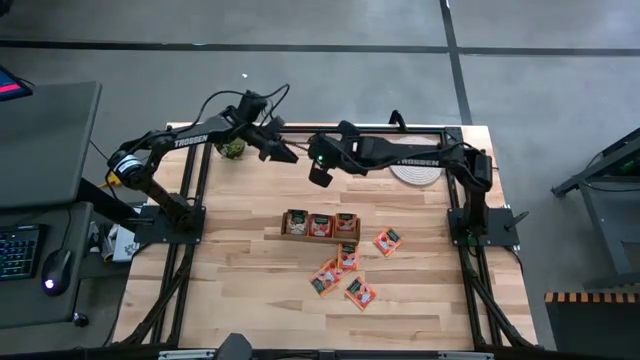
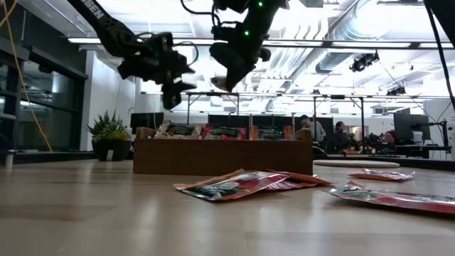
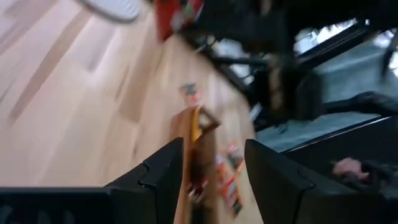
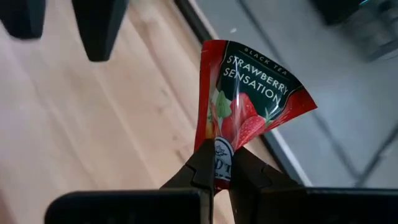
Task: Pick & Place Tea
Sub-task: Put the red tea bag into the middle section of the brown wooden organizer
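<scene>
One tea sachet (image 4: 245,93) pinched in the right gripper (image 4: 222,163), high above the worktop (image 1: 240,280).
Left gripper (image 3: 214,163) hovers open close by; other sachets (image 1: 340,277) lie near the wooden box (image 1: 320,226).

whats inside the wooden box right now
Tea sachets stand in all three compartments of the wooden box, tops showing. How many are stacked in each is hidden.

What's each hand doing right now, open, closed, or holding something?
Left hand: open, empty, raised above the table.
Right hand: closed on a tea sachet, held in the air.
</scene>
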